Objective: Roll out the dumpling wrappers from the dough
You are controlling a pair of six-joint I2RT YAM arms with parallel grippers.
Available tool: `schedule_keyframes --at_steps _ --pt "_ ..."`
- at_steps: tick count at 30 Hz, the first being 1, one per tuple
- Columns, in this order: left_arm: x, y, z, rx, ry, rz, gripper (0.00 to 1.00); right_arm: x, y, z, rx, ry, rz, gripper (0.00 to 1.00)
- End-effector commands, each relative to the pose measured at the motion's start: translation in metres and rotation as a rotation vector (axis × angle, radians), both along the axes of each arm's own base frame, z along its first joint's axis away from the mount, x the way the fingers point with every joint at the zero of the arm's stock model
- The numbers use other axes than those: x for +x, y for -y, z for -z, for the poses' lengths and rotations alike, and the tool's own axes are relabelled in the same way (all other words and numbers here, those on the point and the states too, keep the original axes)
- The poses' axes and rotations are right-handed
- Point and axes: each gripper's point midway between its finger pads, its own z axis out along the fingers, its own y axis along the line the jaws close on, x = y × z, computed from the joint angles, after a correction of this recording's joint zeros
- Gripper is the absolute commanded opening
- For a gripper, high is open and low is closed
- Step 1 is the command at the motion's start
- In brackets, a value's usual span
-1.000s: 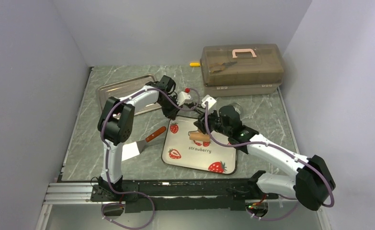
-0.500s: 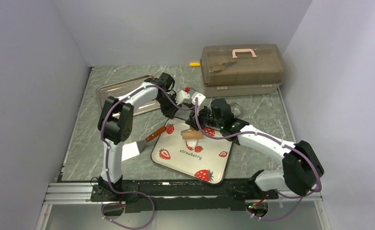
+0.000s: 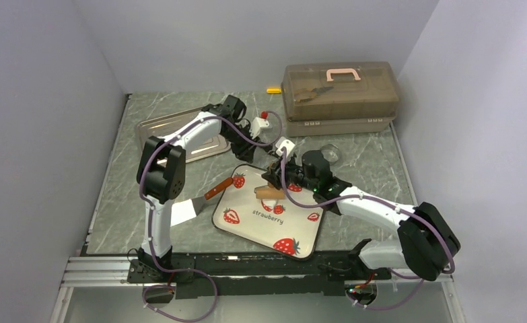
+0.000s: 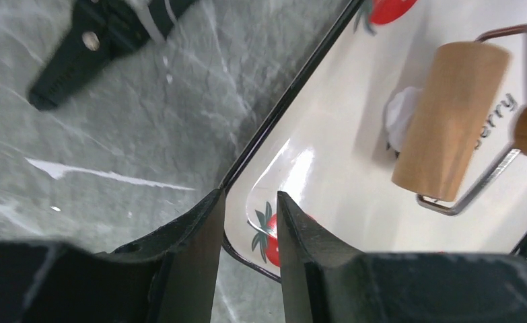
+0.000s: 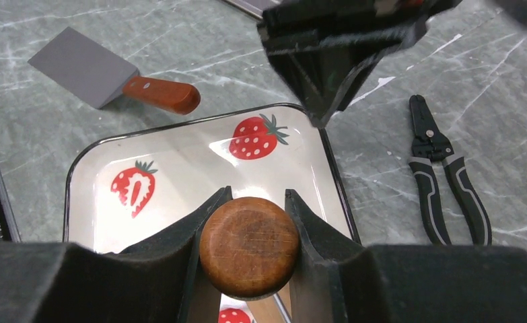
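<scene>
A small white lump of dough (image 4: 400, 113) lies on the strawberry plate (image 3: 247, 225), partly under the brown wooden roller (image 3: 270, 194); the roller also shows in the left wrist view (image 4: 449, 121). My right gripper (image 5: 255, 196) is shut on the roller's round wooden handle end (image 5: 249, 245) and shows over the plate in the top view (image 3: 275, 180). My left gripper (image 3: 247, 155) hovers over the plate's far left corner. In its own view (image 4: 248, 195) its fingers stand a narrow gap apart with nothing between them. No flat wrapper disc is in view.
A spatula (image 3: 203, 197) lies left of the plate, and black pliers (image 5: 442, 171) lie beyond its far edge. A metal tray (image 3: 173, 128) sits at back left and a lidded toolbox (image 3: 341, 91) at back right. A clear ring (image 3: 328, 152) is behind my right wrist.
The plate slid left a second ago, and the roller went with it in my right gripper. Since then my left gripper has risen higher over the plate's corner.
</scene>
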Motion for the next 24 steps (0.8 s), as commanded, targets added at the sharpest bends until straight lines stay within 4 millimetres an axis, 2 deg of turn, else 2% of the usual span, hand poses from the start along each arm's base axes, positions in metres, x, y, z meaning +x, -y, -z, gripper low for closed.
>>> schedule_keyframes --at_steps 1,5,8,13,17,24 --pt "0.001 -0.013 0.021 0.082 0.006 -0.115 0.39 -0.013 0.007 0.039 -0.109 -0.035 0.039 0.00" --pt "0.008 -0.025 0.044 0.156 0.047 -0.178 0.41 -0.027 0.012 0.066 -0.185 -0.055 0.053 0.00" --pt "0.011 -0.030 0.051 0.196 0.058 -0.200 0.41 -0.033 0.019 0.084 -0.257 -0.096 0.061 0.00" --pt "0.014 -0.036 0.059 0.246 0.063 -0.215 0.41 -0.049 0.023 0.090 -0.273 -0.137 0.094 0.00" --pt "0.014 -0.041 0.067 0.287 0.063 -0.217 0.36 -0.072 0.027 0.109 -0.279 -0.203 0.133 0.00" --pt "0.010 -0.041 0.072 0.303 0.058 -0.205 0.21 -0.095 0.027 0.125 -0.292 -0.246 0.156 0.00"
